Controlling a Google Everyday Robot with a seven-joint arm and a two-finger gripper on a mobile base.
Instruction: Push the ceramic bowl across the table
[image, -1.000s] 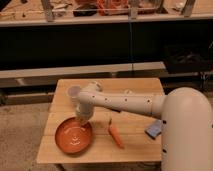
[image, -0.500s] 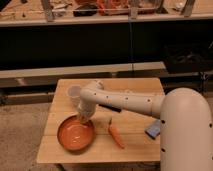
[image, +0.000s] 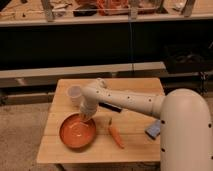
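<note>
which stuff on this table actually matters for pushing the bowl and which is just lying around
For the job:
- bowl
- hand, down at the bowl's far rim
- table, the surface to push across

Just lying about:
- cup, behind the bowl
- carrot, right of the bowl
- blue thing, near the right edge
- dark thing, mid-table

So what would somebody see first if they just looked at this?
The big white robot arm reaches across the small wooden table, its gripper down at the far rim of the round orange ceramic bowl near the front left. An orange carrot lies just right of the bowl.
</note>
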